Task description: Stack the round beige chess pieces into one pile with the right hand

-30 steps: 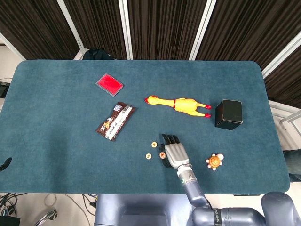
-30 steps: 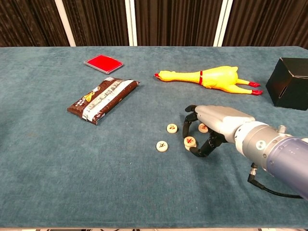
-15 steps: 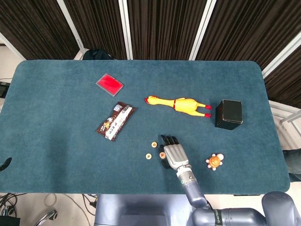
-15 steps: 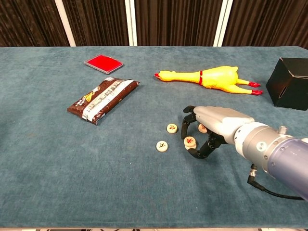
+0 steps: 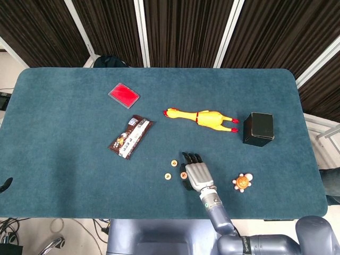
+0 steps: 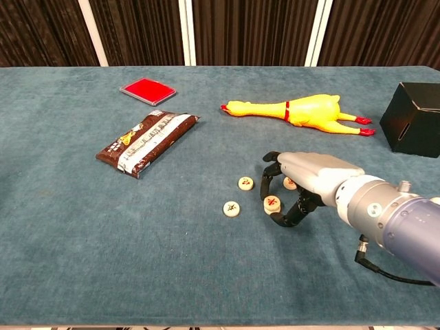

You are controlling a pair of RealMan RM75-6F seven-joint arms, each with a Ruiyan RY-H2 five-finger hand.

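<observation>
Where the blue cloth-covered table (image 5: 64, 159) runs widest, the larger things lie toward its far half: a yellow rubber chicken (image 5: 201, 117) stretched on its side near the middle, a black box (image 5: 258, 128) well off to its right, a brown snack packet (image 5: 130, 136) left of centre, and a flat red case (image 5: 124, 95) beyond the packet.

The right hand (image 6: 306, 184) rests low over the cloth near the front edge, palm down, its fingers arched. A beige chess piece with a red mark (image 6: 272, 203) sits between the thumb and the fingers; whether it is truly gripped or only caged I cannot tell. A second piece (image 6: 290, 183) shows in part under the palm.

Two more pieces lie loose just left of the hand, one (image 6: 245, 183) farther back and one (image 6: 232, 208) nearer the front, apart from each other.

A small orange toy (image 5: 242, 182) sits to the right of the hand.
</observation>
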